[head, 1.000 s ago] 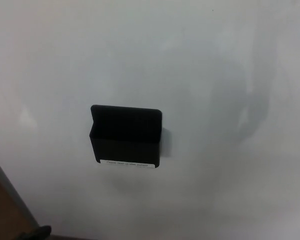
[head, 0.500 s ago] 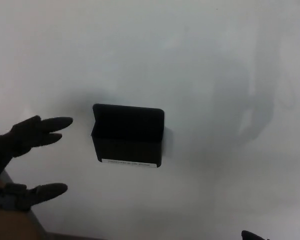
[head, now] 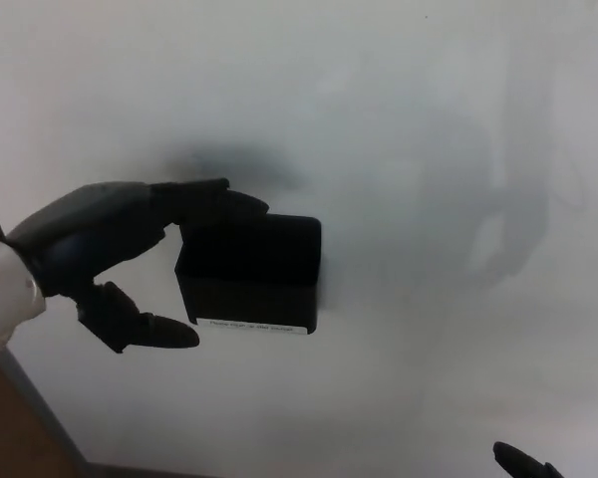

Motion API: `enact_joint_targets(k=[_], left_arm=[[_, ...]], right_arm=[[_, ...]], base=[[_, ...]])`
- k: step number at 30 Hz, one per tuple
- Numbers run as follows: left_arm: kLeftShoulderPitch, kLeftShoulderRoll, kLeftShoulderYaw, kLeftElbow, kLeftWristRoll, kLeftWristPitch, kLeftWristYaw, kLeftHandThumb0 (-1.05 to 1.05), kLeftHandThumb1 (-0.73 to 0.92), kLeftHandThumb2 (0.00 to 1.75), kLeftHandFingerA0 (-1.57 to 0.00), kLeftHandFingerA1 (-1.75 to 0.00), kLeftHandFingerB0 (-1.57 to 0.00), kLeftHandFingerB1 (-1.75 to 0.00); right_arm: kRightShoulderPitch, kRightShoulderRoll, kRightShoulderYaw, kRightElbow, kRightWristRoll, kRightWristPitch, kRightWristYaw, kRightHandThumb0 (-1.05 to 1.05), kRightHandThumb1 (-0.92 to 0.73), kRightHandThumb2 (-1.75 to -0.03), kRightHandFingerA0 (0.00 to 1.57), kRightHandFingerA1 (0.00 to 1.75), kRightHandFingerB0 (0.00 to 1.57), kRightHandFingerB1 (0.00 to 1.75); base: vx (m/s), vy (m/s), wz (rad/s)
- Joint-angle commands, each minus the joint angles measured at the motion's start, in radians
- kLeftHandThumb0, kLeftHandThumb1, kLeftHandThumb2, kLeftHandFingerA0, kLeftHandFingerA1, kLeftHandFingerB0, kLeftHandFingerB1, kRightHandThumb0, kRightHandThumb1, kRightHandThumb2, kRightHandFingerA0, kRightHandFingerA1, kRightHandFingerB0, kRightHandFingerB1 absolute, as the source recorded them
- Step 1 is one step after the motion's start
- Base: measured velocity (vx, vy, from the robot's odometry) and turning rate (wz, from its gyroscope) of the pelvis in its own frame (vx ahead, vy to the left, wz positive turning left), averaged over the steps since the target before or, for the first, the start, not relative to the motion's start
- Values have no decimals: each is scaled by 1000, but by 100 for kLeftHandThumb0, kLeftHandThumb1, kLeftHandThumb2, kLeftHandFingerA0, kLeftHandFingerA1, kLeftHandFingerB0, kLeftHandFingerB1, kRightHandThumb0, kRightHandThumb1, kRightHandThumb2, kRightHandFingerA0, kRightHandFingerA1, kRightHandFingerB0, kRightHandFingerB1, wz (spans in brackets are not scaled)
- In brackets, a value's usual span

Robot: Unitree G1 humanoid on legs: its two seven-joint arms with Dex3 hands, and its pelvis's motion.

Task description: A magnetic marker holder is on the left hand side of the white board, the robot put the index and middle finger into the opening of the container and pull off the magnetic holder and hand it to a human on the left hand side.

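A black box-shaped magnetic marker holder with a white label along its lower edge clings to the whiteboard. My left hand reaches in from the left, open. Its two upper fingers lie over the holder's top left corner at the opening, and the thumb sits below, beside the holder's lower left corner. Whether the fingers are inside the opening I cannot tell. Only a dark tip of my right hand shows at the bottom right edge.
The whiteboard fills almost the whole view, with faint grey shadows on its right part. Its grey frame edge and a brown surface show at the bottom left corner.
My left hand has risen and moved right, from beside the holder to its top left corner. The holder stays in place on the board.
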Motion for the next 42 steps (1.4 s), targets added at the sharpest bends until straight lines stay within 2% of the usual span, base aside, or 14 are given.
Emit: enact_joint_targets(k=[1,2,3,4,5,12,13,28,29,34,42], left_arm=[[-47,13,-48,58,66,74,-52,-33,19,85,-7,-50,-7,-49],[-51,12,-52,62,68,76,-54,-33,19,85,-7,-50,-7,-49],[-51,11,-53,63,65,79,-57,-74,52,57,-22,-30,-20,-27],[-51,9,-55,64,63,82,-61,-74,52,57,-22,-30,-20,-27],[-50,7,-57,65,62,86,-64,-74,53,57,-21,-30,-21,-27],[-64,0,-70,101,87,98,-61,-74,53,57,-21,-30,-18,-27],[-70,-1,-72,107,88,101,-64,-73,53,57,-21,-29,-18,-27],[-77,-13,-71,10,73,146,-106,-71,52,57,-22,-30,-18,-27],[-81,-11,-79,-41,63,188,-142,-75,44,78,-22,-41,-14,-36],[-92,-14,-106,-85,72,239,-183,-76,43,78,-26,-43,-16,-37],[-107,-36,-147,-52,92,237,-184,-77,44,79,-25,-43,-16,-37]], right_arm=[[-20,-12,-6,20,15,-51,-16,-59,-72,-61,64,47,40,36],[-23,-10,-7,23,19,-51,-12,-59,-72,-61,64,47,40,36],[-24,-10,-8,23,21,-50,-10,-63,-59,-90,56,59,34,49],[-27,-10,-8,25,24,-48,-6,-63,-59,-90,56,59,34,49],[-27,-13,-5,27,15,-53,-13,-60,-74,-62,63,46,39,36],[-28,-18,-1,36,10,-67,-20,-60,-73,-62,64,47,39,37],[-28,-18,-3,37,15,-66,-16,-63,-60,-91,57,59,34,50],[-36,-18,-3,40,21,-66,-14,-65,-60,-91,57,59,34,49],[-32,-21,-1,44,16,-65,-20,-65,-60,-91,57,59,35,50],[-22,-21,1,48,14,-62,-23,-65,-59,-90,58,59,36,50],[-20,-16,0,52,20,-62,-20,-63,-59,-91,57,59,35,50]], base=[[0,0,0],[0,0,0],[0,0,0],[0,0,0],[0,0,0],[0,0,0],[0,0,0],[0,0,0],[0,0,0],[0,0,0],[0,0,0]])
